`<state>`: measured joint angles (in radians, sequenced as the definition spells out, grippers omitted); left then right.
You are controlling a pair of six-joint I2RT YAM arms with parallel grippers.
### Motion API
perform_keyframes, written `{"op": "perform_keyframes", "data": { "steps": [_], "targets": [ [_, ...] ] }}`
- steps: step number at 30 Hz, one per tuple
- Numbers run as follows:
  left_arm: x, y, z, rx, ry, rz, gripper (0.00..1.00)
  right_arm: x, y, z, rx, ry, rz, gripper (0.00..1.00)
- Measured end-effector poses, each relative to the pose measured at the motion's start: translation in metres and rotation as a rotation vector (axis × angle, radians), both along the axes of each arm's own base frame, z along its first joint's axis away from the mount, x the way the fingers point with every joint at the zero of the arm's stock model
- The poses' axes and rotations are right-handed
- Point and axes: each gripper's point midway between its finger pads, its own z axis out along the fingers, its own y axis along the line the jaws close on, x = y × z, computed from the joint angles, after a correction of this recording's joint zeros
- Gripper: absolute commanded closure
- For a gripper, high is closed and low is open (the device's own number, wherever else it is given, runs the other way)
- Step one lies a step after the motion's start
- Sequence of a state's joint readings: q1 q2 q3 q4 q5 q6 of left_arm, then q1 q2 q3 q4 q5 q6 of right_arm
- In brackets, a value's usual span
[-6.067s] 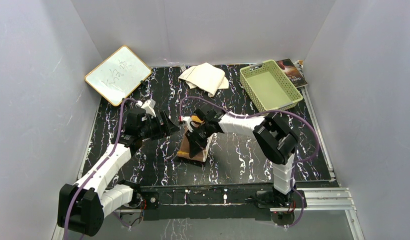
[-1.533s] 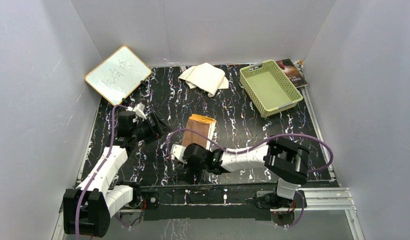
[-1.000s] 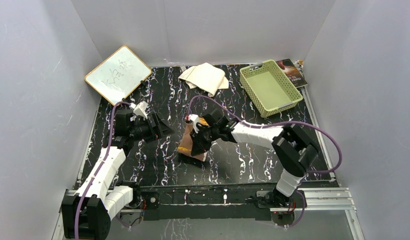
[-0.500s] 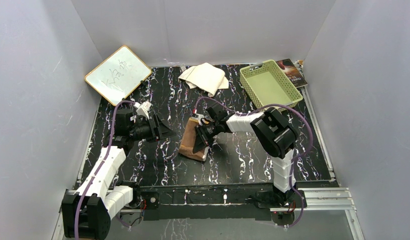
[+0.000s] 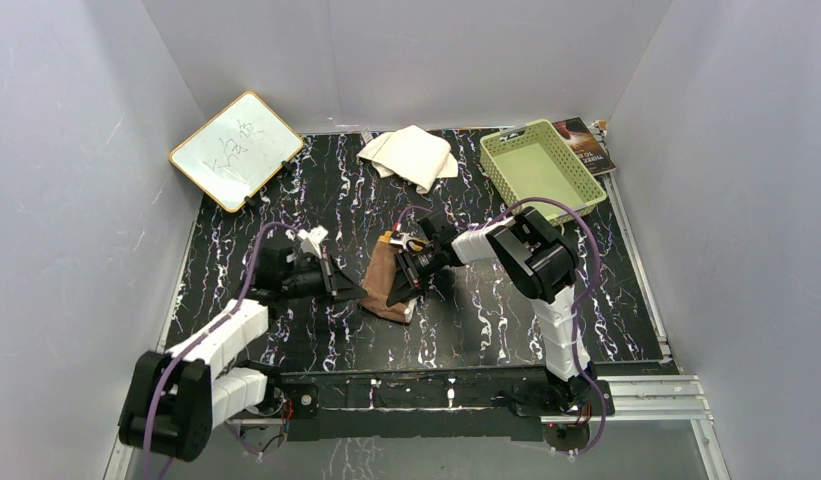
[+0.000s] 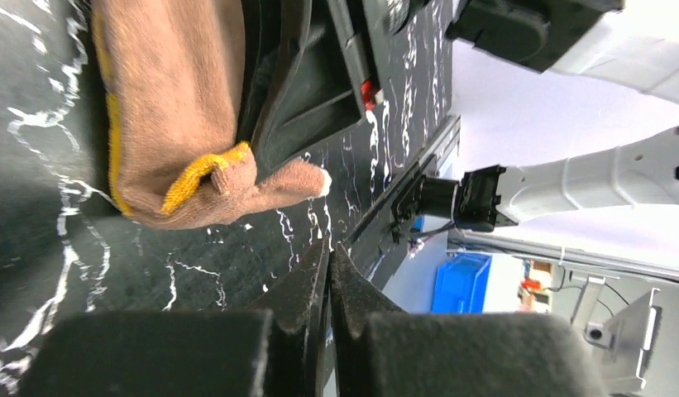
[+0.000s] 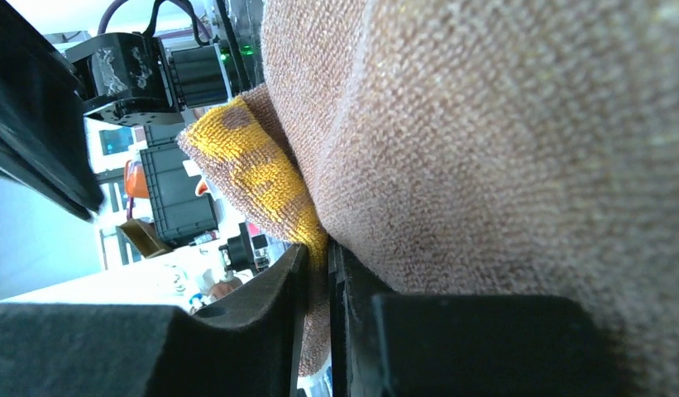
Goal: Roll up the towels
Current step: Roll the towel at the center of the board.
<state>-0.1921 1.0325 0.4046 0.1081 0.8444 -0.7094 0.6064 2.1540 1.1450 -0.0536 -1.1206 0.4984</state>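
Note:
The orange-yellow towel (image 5: 383,283) lies folded brown side out in the middle of the table. In the left wrist view the orange-yellow towel (image 6: 170,124) shows a yellow corner poking from its near end. My right gripper (image 5: 404,281) rests on its right side; in the right wrist view my right gripper (image 7: 319,252) is shut on a fold of the orange-yellow towel (image 7: 501,132). My left gripper (image 5: 357,293) points at the towel's left edge; in its own view my left gripper (image 6: 330,251) is shut on nothing, just short of the cloth. The cream-white towel (image 5: 411,155) lies crumpled at the back.
A green basket (image 5: 506,172) stands at the back right with a book (image 5: 588,143) behind it. A whiteboard (image 5: 236,150) leans at the back left. White walls enclose the table on three sides.
My left gripper has shut and moved right, up to the towel's left edge. My right gripper stays on the towel, its arm drawn in closer.

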Motion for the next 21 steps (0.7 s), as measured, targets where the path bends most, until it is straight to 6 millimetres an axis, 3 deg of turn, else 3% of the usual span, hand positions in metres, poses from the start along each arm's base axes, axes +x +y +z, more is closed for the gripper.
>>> {"op": "perform_keyframes", "data": {
  "steps": [6, 13, 21],
  "targets": [
    [-0.007, -0.031, -0.027, 0.001, 0.086, -0.063, 1.00, 0.001, 0.000, 0.001, 0.004, 0.013, -0.002, 0.83],
    [0.015, -0.034, -0.043, 0.007, 0.078, -0.006, 1.00, 0.001, -0.001, 0.004, 0.018, 0.020, 0.005, 0.70],
    [0.022, -0.034, -0.089, 0.048, 0.168, 0.027, 1.00, 0.000, -0.001, 0.006, 0.019, 0.020, 0.009, 0.68]
  ]
}}
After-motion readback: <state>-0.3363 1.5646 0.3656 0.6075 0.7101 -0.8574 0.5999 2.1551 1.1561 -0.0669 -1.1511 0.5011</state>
